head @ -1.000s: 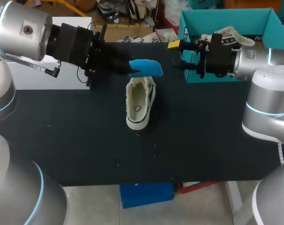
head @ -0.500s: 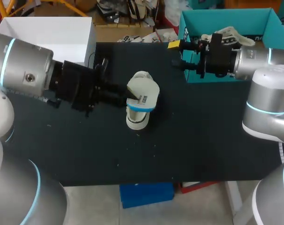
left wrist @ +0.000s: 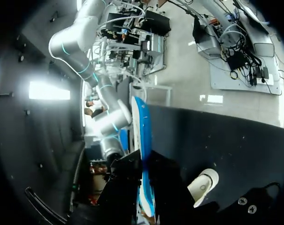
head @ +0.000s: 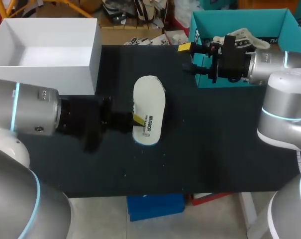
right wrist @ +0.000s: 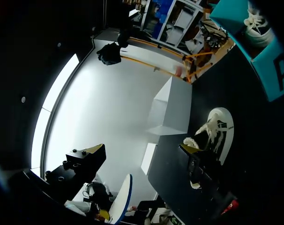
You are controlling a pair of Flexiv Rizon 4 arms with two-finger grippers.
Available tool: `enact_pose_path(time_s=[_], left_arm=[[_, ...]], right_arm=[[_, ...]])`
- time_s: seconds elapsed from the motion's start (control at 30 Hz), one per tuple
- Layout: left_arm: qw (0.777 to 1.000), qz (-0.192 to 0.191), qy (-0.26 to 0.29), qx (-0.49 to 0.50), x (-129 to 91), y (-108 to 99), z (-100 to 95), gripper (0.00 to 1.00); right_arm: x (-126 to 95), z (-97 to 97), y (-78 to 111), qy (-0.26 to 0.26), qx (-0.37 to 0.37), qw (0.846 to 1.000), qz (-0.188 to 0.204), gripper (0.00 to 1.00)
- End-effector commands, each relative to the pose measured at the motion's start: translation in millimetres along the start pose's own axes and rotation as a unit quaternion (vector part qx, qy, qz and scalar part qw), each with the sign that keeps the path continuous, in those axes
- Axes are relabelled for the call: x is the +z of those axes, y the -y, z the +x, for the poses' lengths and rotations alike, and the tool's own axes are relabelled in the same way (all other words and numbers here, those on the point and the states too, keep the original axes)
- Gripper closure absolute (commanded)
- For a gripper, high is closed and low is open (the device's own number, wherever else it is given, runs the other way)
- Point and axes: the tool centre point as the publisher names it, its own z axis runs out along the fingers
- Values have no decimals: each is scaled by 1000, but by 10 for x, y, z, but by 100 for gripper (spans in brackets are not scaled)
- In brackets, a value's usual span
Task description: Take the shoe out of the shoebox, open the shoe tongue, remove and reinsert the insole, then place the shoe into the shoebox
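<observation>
Step, as I judge it: reinserting the insole. The left end effector is clamped on the edge of the insole, which is held flat, printed side up, right over the shoe at mid worktop. In the left wrist view the insole shows edge-on between the fingers, with one shoe end poking out beside it. The shoe is mostly covered in the head view, but the insole is held well above the opening rather than seated in it.

The right end effector has its fingers apart and empty. It sits well away from the shoe, by the teal shoebox.

To do this well:
- Match the insole outline to the shoe and feed the front end in first, under the tongue.
- Press the rear end down, and let go only once it is flat.
- Use the right arm to steady the shoe against sliding.
</observation>
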Motion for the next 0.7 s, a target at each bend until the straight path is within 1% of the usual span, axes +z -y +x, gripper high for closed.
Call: enact_pose_path(time_s=[0.03,0.13,0.7], left_arm=[[998,-12,66,3,84,17,140,100],[997,-14,82,-8,121,-44,213,100],[997,-14,82,-8,121,-44,213,100]], right_arm=[[16,-1,5,1,0,1000,-2,0],[16,-1,5,1,0,1000,-2,0],[16,-1,5,1,0,1000,-2,0]])
